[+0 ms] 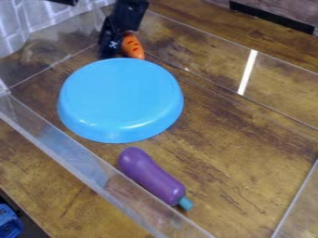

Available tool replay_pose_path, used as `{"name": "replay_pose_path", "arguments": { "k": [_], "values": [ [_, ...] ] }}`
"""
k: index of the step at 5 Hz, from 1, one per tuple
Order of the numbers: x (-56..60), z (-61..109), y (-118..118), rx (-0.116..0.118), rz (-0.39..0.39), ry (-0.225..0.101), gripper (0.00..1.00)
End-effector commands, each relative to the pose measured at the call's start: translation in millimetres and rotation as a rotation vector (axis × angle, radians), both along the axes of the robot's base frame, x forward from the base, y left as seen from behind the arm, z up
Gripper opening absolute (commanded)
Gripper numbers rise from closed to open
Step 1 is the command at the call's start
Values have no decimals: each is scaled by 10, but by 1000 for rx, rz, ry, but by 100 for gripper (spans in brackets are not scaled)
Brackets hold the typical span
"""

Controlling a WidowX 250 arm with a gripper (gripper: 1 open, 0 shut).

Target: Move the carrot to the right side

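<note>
The small orange carrot with dark marks lies at the back of the wooden table, just behind the blue plate. My black gripper comes down from the top edge right over the carrot, its fingers on either side of it. The fingers sit close against the carrot, but I cannot tell whether they are clamped on it. The carrot's green top is hidden by the gripper.
A purple eggplant with a teal stem lies near the front, just in front of the plate. A clear plastic wall surrounds the work area. Bare wood stretches to the right of the plate.
</note>
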State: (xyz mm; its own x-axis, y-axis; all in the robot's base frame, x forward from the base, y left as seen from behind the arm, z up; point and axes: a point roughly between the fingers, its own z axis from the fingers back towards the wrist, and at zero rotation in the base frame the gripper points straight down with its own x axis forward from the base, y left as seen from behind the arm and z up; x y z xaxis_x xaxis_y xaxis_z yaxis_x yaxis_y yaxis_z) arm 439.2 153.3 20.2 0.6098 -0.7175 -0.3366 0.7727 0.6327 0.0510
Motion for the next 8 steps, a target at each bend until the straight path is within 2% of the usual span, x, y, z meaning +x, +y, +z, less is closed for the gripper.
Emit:
{"name": "replay_pose_path", "arguments": {
  "k": [1,2,4,7,8],
  "values": [
    [-44,122,-102,-10,-8,-2,0],
    [-95,224,-133,-11,8,-5,0],
    [-73,184,-306,-11,20,-12,0],
    [69,322,-449,-7,-78,-22,0],
    [79,293,-471,-6,-149,-25,0]
  ]
}}
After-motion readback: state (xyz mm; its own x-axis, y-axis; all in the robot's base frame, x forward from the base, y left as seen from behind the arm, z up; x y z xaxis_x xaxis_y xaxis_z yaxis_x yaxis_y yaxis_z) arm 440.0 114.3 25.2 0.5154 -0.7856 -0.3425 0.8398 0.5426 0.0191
